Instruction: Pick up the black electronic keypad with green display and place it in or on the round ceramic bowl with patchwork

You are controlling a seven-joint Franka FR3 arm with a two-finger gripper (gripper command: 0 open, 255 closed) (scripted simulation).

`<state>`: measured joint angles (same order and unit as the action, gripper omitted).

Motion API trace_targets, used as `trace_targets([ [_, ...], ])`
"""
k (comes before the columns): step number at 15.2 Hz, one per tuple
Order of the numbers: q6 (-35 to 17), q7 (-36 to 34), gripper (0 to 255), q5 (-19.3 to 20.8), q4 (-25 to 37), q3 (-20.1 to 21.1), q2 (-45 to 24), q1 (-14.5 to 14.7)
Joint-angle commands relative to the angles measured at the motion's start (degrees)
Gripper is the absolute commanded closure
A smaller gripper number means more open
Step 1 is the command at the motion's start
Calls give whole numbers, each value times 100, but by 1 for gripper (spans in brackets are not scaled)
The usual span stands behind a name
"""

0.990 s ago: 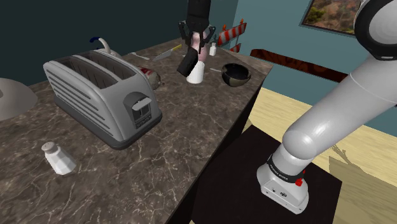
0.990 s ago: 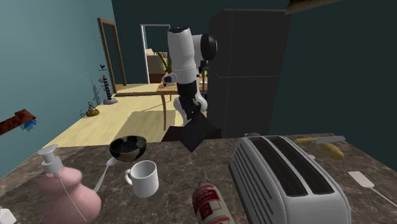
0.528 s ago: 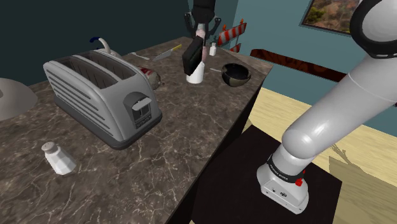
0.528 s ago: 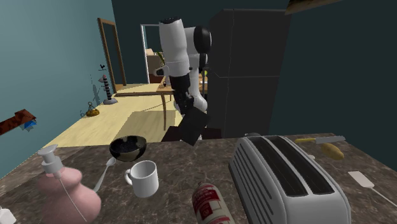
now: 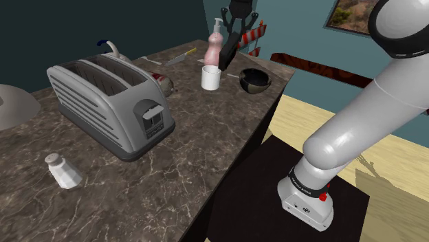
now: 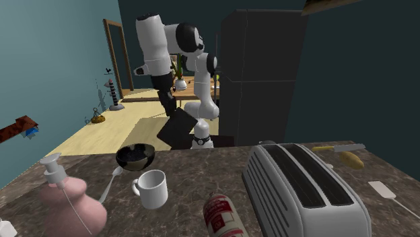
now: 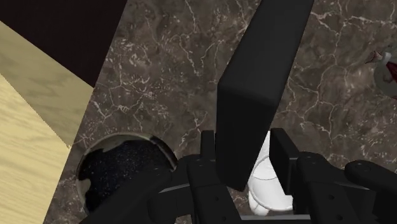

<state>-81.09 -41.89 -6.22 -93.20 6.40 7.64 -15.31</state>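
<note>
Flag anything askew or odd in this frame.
The black keypad hangs tilted in the gripper, clasped at one end, above the counter between the white mug and the dark bowl. Its visible faces are plain black. A red-and-white can seems to lie on its side by the toaster.

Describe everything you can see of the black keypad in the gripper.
The keypad is a flat, rectangular slab, and the faces in view look plain black. The gripper clasps one end between its fingers, so the slab hangs tilted in the air above the marbled counter, near the white mug and the dark bowl. Nothing but the fingers touches it.
</note>
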Motion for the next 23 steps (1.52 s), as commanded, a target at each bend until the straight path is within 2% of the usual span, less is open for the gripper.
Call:
trace_targets([
  [1,86,276,255,46,119,-155,-58,-117],
  [11,607,1598,255,219,1355,-874,-881,-736],
  [15,904,2115,255,219,2164,-1122,-1428,-1025],
  [18,1222,2512,255,172,3019,-1293,-1991,-1293],
  [23,685,2521,255,218,2189,-1280,-1696,-1259],
])
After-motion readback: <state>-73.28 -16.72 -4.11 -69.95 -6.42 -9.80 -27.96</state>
